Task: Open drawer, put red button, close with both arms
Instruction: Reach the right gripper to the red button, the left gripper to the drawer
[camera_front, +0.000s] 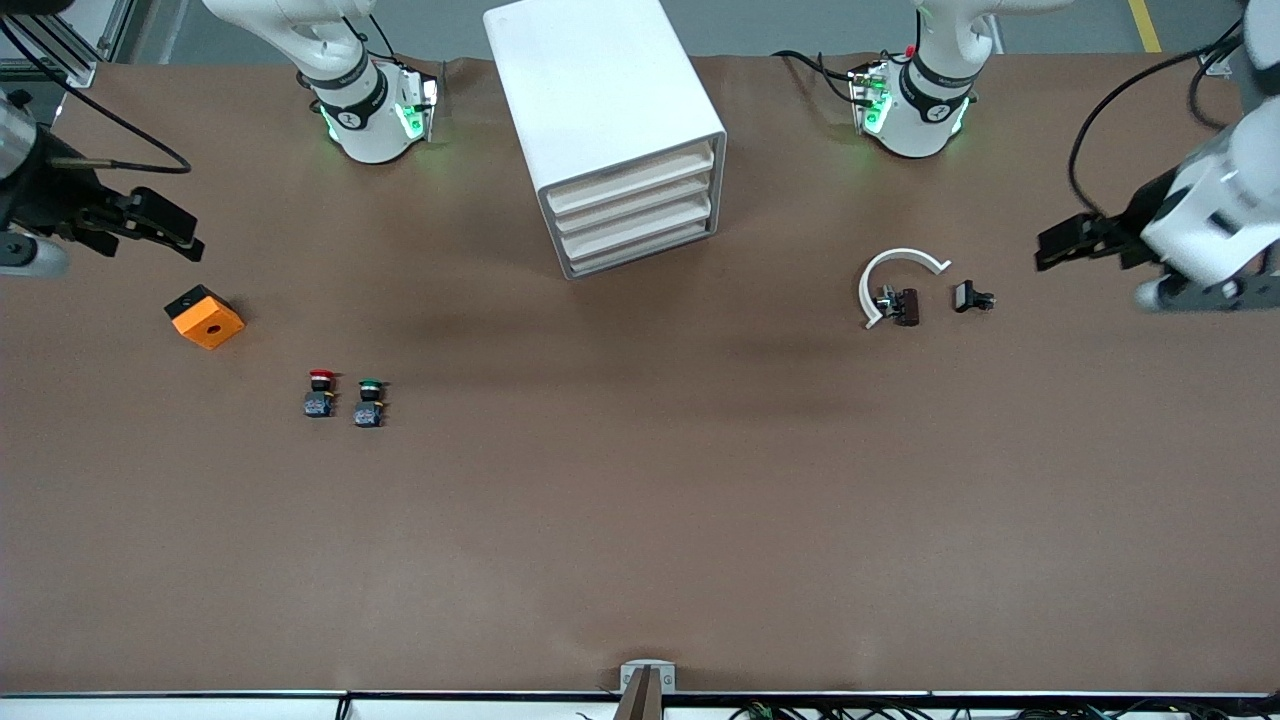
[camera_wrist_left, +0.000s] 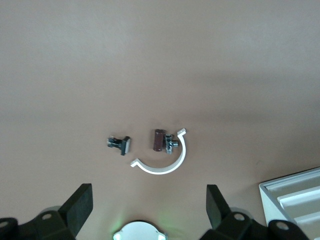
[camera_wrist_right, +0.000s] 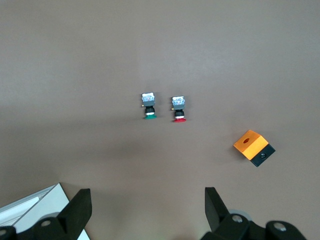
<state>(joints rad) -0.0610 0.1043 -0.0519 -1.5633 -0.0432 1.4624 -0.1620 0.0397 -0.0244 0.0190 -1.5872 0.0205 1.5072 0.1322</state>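
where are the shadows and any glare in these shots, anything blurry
Front view: soft broad shadows fall on the brown table in front of the cabinet, and green lights glow at both arm bases. Left wrist view: a dim band crosses the table above the white curved piece, focus even. Right wrist view: a faint shadow lies below the red button and green button; no strong glare.

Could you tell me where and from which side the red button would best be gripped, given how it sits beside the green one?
Probably from above, with the right claw, open and nearest it. Grip the red button by its black-and-blue body under the red cap, whose flatter sides look easier to hold than the round cap. The green button stands close beside it, so set the fingers along the nearer-farther line, not into that narrow gap.
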